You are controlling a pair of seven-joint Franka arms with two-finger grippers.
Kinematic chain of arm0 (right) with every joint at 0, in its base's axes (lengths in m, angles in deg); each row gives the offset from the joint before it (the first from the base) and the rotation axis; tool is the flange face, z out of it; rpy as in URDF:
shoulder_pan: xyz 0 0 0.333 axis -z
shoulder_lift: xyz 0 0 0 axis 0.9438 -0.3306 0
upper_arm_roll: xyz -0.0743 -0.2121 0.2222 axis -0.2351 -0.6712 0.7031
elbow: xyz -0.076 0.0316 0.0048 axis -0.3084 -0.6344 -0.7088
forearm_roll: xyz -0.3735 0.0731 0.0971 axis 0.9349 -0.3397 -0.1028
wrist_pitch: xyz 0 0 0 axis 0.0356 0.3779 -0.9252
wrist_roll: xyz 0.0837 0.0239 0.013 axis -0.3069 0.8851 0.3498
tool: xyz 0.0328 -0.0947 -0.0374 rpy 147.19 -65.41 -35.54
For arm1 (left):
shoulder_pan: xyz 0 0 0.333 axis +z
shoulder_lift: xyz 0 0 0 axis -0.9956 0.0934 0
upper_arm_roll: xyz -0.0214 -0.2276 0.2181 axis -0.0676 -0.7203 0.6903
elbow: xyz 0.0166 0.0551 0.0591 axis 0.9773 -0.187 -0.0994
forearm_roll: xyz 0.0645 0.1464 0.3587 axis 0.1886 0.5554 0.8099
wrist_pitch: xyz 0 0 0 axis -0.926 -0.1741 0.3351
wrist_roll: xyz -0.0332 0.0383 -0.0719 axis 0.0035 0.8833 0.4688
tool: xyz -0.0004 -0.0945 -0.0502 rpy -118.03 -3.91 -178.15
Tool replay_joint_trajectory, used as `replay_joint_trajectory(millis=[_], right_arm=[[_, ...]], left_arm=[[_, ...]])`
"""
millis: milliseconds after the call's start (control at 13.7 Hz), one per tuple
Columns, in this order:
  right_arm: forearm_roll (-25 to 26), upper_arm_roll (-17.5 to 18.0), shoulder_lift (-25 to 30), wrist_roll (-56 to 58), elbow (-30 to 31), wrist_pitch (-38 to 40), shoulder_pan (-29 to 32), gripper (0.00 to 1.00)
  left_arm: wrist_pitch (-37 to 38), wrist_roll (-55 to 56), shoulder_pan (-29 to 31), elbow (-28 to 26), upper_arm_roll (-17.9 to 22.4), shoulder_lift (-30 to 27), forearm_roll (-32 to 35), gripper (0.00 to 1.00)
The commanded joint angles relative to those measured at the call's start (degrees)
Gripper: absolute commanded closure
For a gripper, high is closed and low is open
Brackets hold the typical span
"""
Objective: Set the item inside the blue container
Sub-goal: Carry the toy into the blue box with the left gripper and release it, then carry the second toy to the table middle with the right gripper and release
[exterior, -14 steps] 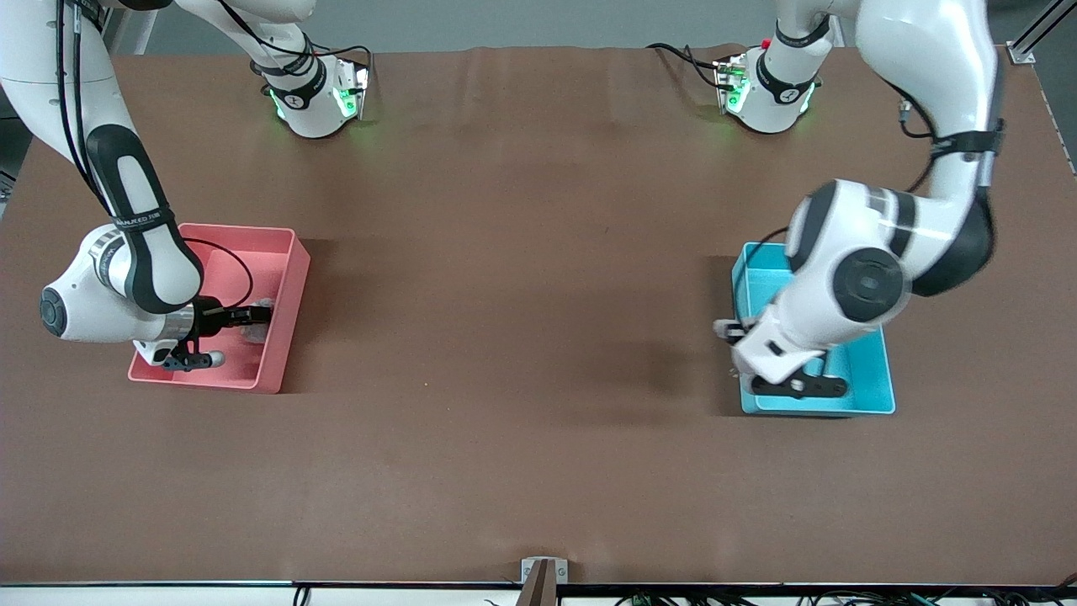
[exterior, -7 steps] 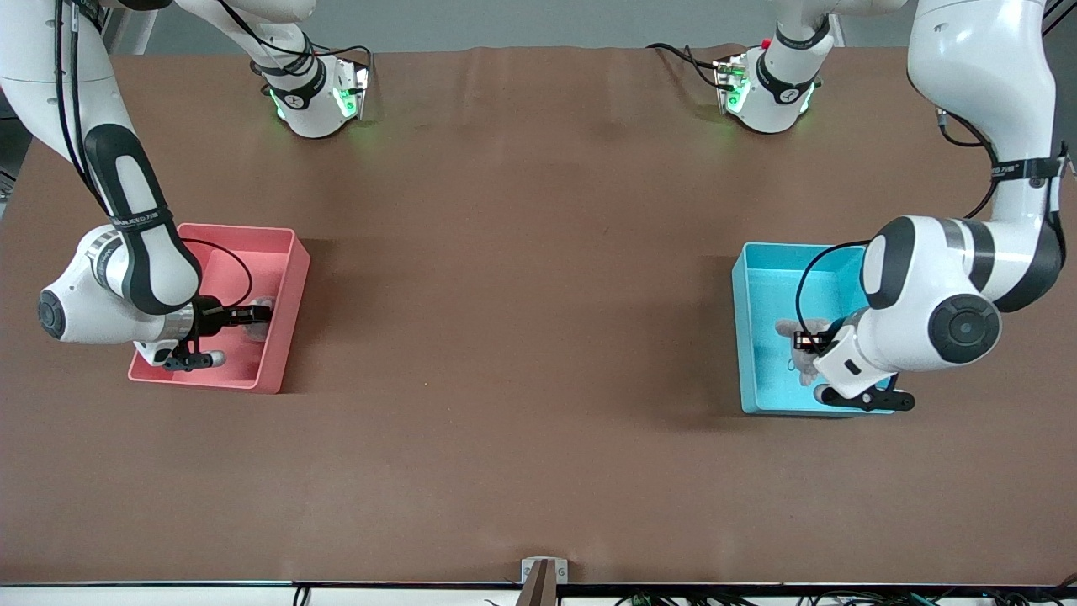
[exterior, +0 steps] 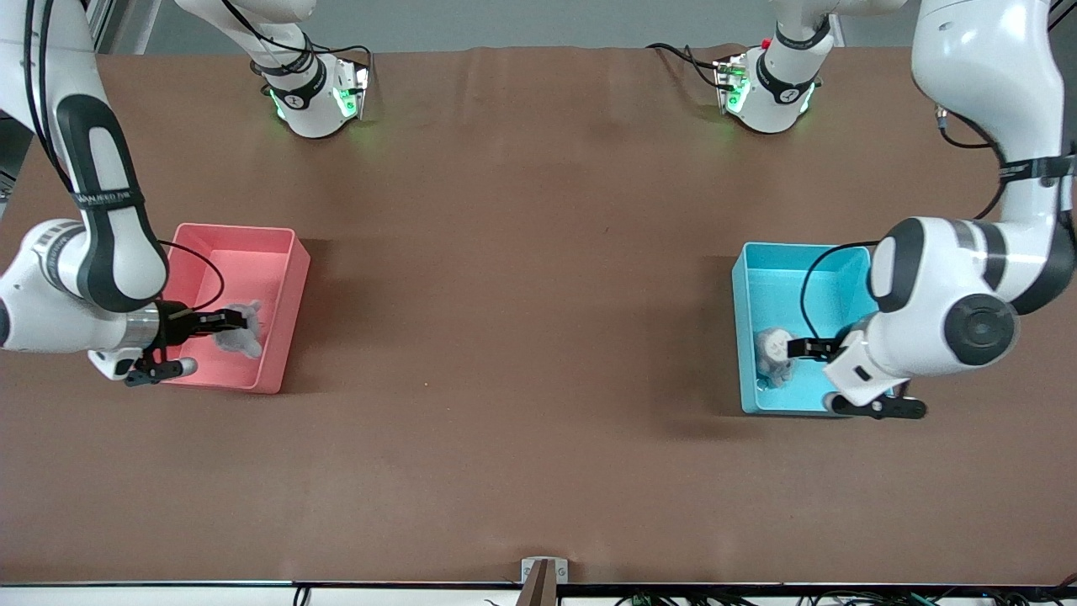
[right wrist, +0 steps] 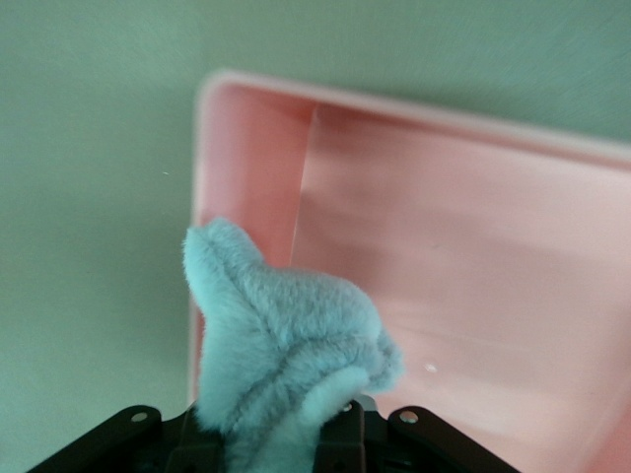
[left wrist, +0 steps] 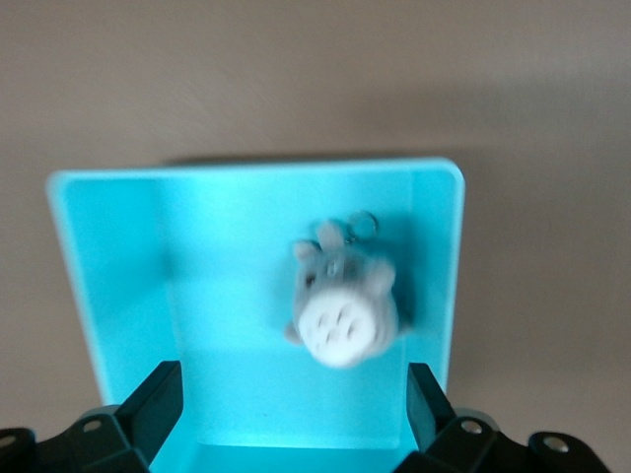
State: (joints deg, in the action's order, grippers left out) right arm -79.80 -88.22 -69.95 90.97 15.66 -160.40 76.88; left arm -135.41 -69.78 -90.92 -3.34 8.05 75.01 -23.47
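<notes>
The blue container [exterior: 738, 320] stands toward the left arm's end of the table. Inside it is a grey plush item [exterior: 772, 354] with a white belly and a key ring [left wrist: 344, 317], free of any grip. My left gripper [exterior: 799, 347] hangs open just over the container [left wrist: 71, 256], its black fingers [left wrist: 155, 402] wide apart and empty. Over the pink bin [exterior: 286, 286], my right gripper [exterior: 225, 320] is shut on a second grey plush item [exterior: 241, 337]. Its fur [right wrist: 281, 335] bulges out between the fingers.
The pink bin [right wrist: 473, 256] stands toward the right arm's end of the table, its floor bare under the held plush. Brown table surface [exterior: 522, 337] stretches between the two bins. Both arm bases [exterior: 315, 97] stand at the table's edge farthest from the front camera.
My left gripper has opened and let its plush go into the blue container, after swinging back across it. My right gripper has closed on the other plush and drawn it up from the pink bin.
</notes>
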Motion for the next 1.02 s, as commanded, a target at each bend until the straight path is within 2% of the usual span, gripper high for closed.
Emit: replay_joint_trajectory(millis=[0, 218, 437, 583, 801, 947], right_arm=[[5.24, 0.42, 4.31, -9.85, -4.14, 7.77, -4.05, 0.96], [5.69, 0.6, 6.51, -25.21, -8.28, 14.56, -12.82, 0.96], [4.91, 0.69, 6.26, -48.23, -10.23, 13.71, -28.36, 0.96], [4.81, 0.69, 5.29, -62.55, -10.58, 7.59, -37.34, 0.96], [4.38, 0.69, -1.02, -76.65, -10.67, -5.5, -47.81, 0.96], [3.94, 0.69, -6.73, -82.03, -10.67, -14.3, -53.35, 0.95]], left_arm=[[3.31, -4.79, 2.94, 4.67, -0.5, -0.9, 0.67, 0.0], [11.21, -6.22, 2.85, 9.06, -0.59, -3.35, 0.15, 0.0], [12.11, -6.22, 2.42, 9.34, -0.85, -7.57, -0.03, 0.0], [12.11, -6.13, 1.28, 9.25, -1.64, -8.63, -0.12, 0.0], [12.11, -3.95, 0.49, 9.08, -4.62, -8.9, -0.38, 0.0], [12.11, 6.21, -0.92, 8.81, -7.08, -8.37, -0.38, 0.0]])
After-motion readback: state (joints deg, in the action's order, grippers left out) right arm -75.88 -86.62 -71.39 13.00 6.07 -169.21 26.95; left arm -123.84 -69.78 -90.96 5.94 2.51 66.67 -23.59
